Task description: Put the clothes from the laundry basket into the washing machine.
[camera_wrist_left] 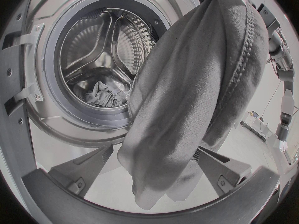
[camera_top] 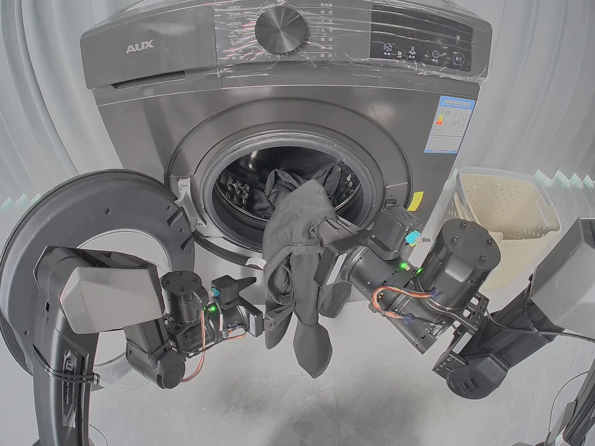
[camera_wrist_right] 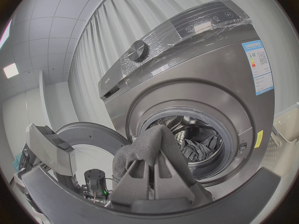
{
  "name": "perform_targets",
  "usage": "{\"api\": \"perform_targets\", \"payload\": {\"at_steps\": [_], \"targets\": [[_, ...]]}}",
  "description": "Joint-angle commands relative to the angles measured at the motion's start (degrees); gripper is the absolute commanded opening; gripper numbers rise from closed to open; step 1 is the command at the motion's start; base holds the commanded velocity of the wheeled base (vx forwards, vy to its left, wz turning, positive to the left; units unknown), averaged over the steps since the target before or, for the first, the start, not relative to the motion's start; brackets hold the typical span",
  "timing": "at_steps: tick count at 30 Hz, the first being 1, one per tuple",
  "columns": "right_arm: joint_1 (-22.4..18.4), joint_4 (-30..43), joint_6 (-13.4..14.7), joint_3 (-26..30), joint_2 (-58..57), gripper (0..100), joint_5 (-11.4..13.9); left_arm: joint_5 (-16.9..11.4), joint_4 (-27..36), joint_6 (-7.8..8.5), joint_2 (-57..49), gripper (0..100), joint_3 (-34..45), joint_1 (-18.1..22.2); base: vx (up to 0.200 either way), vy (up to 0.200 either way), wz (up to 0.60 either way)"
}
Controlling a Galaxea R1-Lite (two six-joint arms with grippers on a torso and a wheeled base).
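Grey garment, pinched by the right end effector, dangles inside the spread left end effector.

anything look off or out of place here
The dark garment hangs in front of the open washing machine, mostly outside the drum, its end dangling toward the floor. Plastic film also wraps the control panel.
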Motion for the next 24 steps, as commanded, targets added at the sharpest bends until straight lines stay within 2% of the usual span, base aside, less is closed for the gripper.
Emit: {"api": "perform_targets", "payload": {"at_steps": [1,3,4,19,24], "targets": [[0.0,0.0,0.0,0.1,0.1,0,0.0,0.0,-0.2,0.0,-0.2,100,-0.2,0.4,0.0,0.0,0.0],[0.0,-0.1,0.0,0.1,0.1,0,0.0,0.0,-0.2,-0.18,-0.3,100,-0.4,0.5,0.0,0.0,0.0],[0.1,-0.2,0.0,0.2,0.2,0,0.0,0.0,-0.2,-0.18,-0.4,0,-0.5,0.5,0.0,0.0,0.0],[0.2,-0.1,0.1,0.4,0.3,0,0.0,-0.4,-0.3,-0.44,-0.9,0,-0.4,0.3,0.0,0.0,0.0],[-2.0,0.1,0.1,4.9,0.1,0,0.6,-0.7,-0.3,-0.44,-6.1,0,2.7,2.1,0.0,0.0,0.0]]}}
